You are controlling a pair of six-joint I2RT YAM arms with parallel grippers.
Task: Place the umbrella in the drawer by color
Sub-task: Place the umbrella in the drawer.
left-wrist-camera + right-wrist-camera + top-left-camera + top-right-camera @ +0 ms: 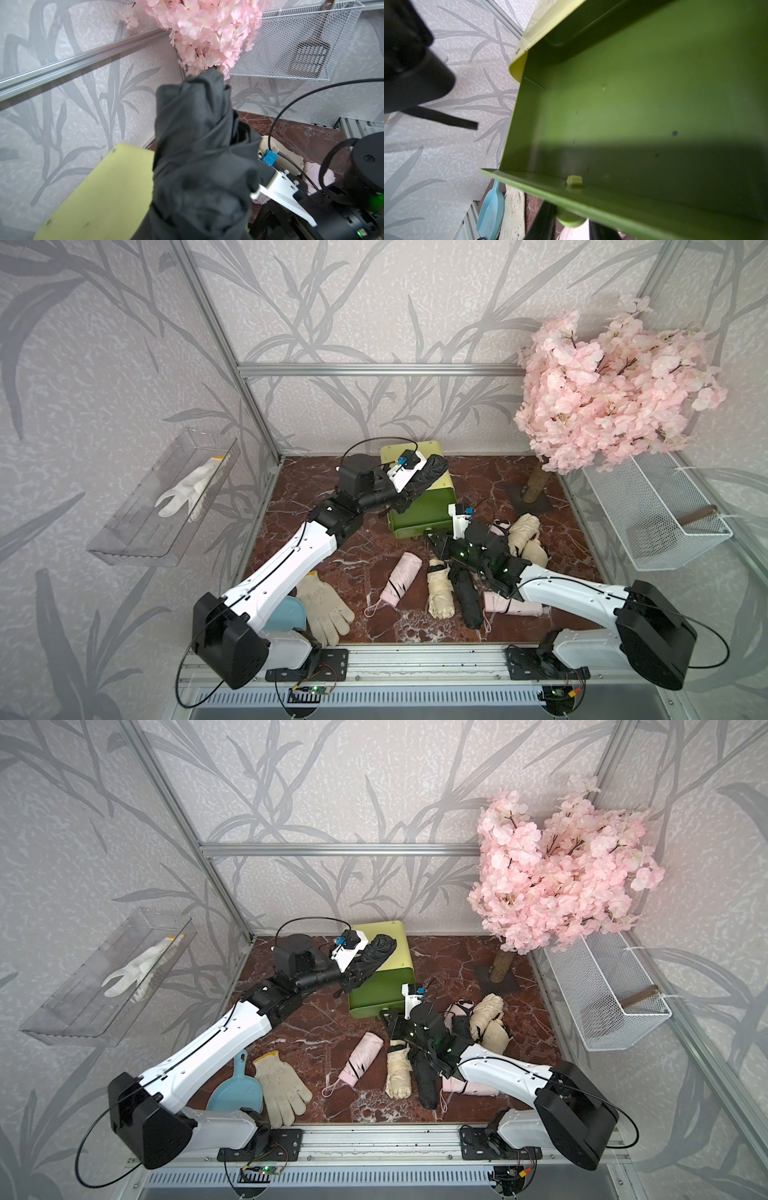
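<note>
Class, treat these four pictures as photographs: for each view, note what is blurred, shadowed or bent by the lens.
Left wrist view: the black umbrella fills the foreground and looks soft, the pink blossom behind it crisper. Right wrist view: a broad shadow darkens the near part of the open drawer, and its knob is blurred. Both top views: even light, sharp, frame posts lean outward.

Grey leaf-pattern wallpaper (374, 302), red-brown marble floor (490, 481), aluminium frame rail (374, 369)

Black umbrella (434, 470) — dark-green drawer (408, 524), red-marbled table (353, 541)
</note>
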